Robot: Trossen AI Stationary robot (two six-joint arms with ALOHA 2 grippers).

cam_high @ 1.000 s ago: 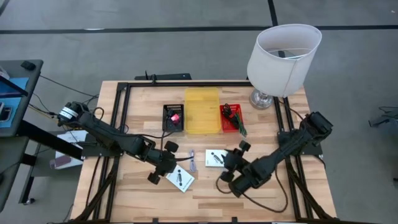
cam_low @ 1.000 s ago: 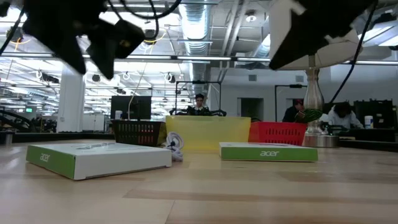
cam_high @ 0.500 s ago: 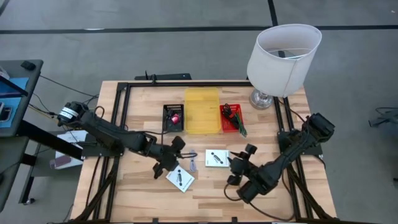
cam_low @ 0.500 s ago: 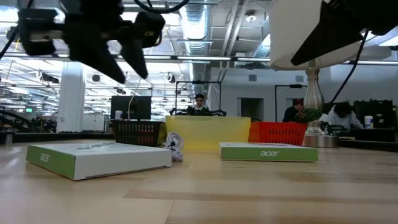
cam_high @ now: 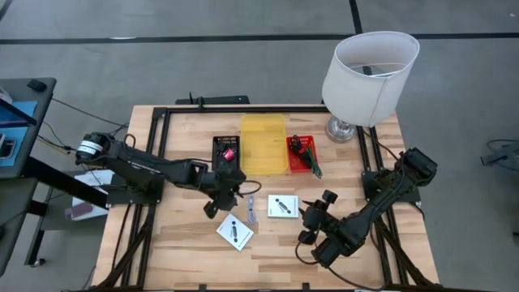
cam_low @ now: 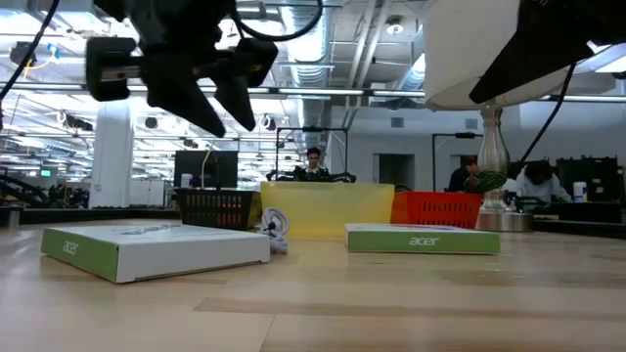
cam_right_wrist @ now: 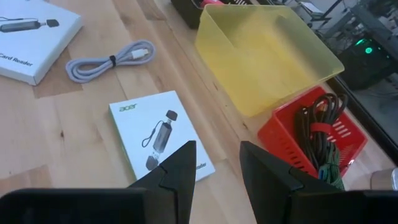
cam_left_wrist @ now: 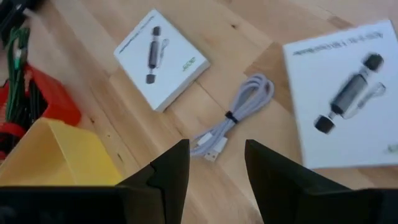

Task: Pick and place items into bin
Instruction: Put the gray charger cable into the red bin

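Two flat white boxes lie on the wooden table: one near the front, one right of it. A pale coiled cable lies between them. My left gripper hovers open above the table just left of the cable, touching nothing. My right gripper hovers open just right of the second box. Cords and a bundle of green wires lie in the red bin. A pink item sits in the black bin.
The yellow bin stands between the black and red bins at the table's far side. A white-shaded lamp stands at the far right corner. A black frame runs round the tabletop. People sit in the room beyond.
My left gripper has moved from above the near white box toward the far edge and right, ending beside the cable, and has turned. My right gripper has drawn back a little to the right of the second box. The boxes and cable have stayed put.
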